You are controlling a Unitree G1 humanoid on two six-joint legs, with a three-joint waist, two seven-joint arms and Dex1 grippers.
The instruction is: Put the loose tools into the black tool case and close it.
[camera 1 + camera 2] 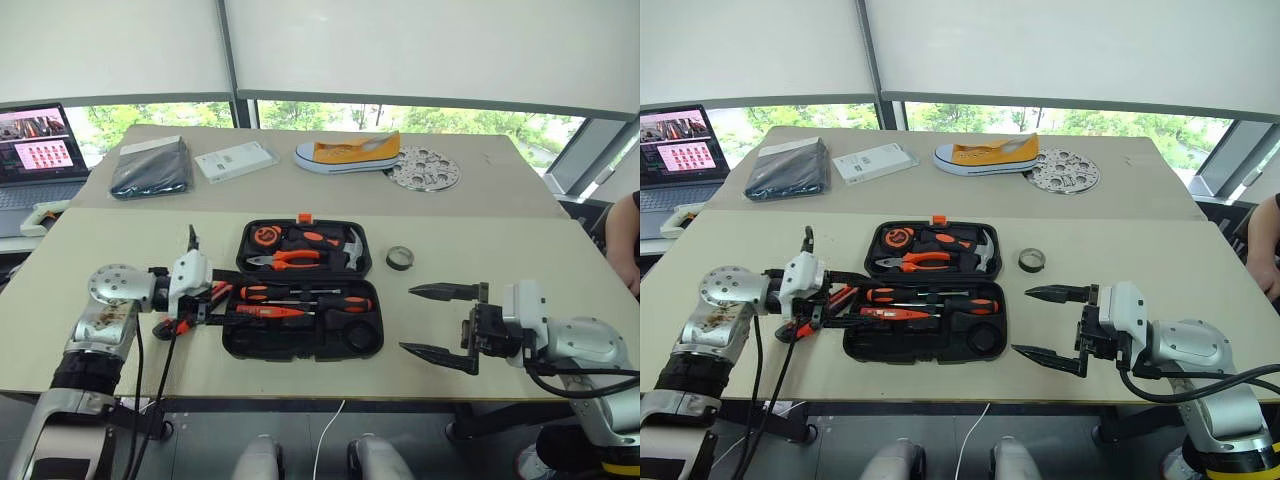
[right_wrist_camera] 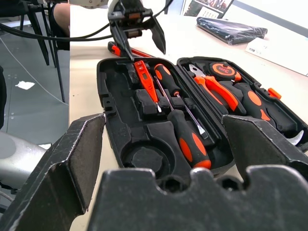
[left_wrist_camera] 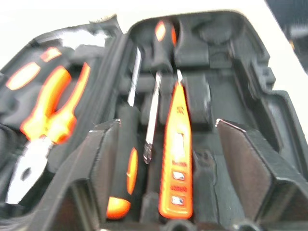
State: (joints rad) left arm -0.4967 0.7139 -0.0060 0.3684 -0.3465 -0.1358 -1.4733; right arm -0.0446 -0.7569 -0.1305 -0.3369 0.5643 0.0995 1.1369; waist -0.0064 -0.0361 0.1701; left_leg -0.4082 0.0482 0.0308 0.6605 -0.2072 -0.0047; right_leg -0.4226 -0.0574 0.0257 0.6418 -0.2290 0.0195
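Lying in the open black tool case (image 1: pixel 303 345), the slim orange screwdriver (image 3: pixel 176 154) sits between the open left hand's (image 1: pixel 207 303) fingers; the right hand (image 1: pixel 437 322) is open too, near the tape roll (image 1: pixel 400 258) on the desk (image 1: pixel 520 250).

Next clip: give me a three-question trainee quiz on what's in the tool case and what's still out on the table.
1. True or false: the black tool case lies open.
2. Which loose tool lies on the table right of the case? A) hammer B) small dark tape roll C) pliers
3. Fill in: the slim all-orange screwdriver lies in the case half ____ the robot.

Key
1. True
2. B
3. nearer; the left hand hovers open over its end, and the right hand is open too.
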